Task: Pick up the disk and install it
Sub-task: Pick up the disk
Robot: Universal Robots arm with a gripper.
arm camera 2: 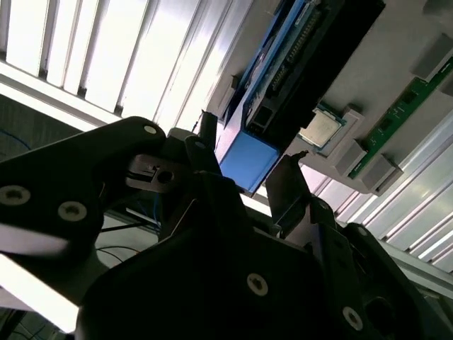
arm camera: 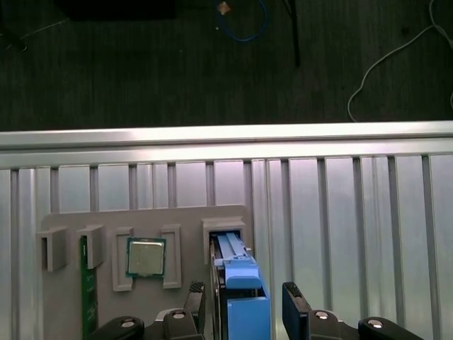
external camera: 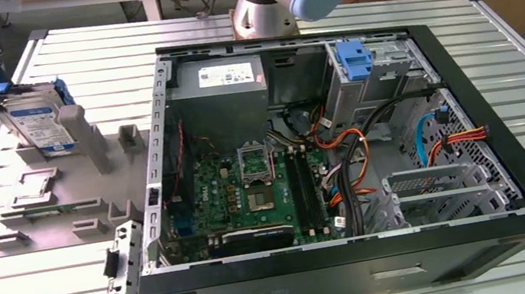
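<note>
I see the disk [external camera: 40, 126] standing on end in a slot of the grey parts holder [external camera: 41, 217], on the slatted table [external camera: 346, 8] at the exterior view's left, just beside the open computer case [external camera: 361, 264]. Its long axis rises steeply from the holder with a slight lean, and the labelled face is turned towards the exterior camera. The blue bracket end points up at my gripper [arm camera: 244, 294]. In both wrist views the fingers [arm camera: 294, 306] are spread apart, one on each side of that blue end [arm camera 2: 248, 159]. I can't tell whether either pad touches it. A processor chip [arm camera: 146, 256] and a green memory stick [arm camera: 88, 294] sit in neighbouring slots.
</note>
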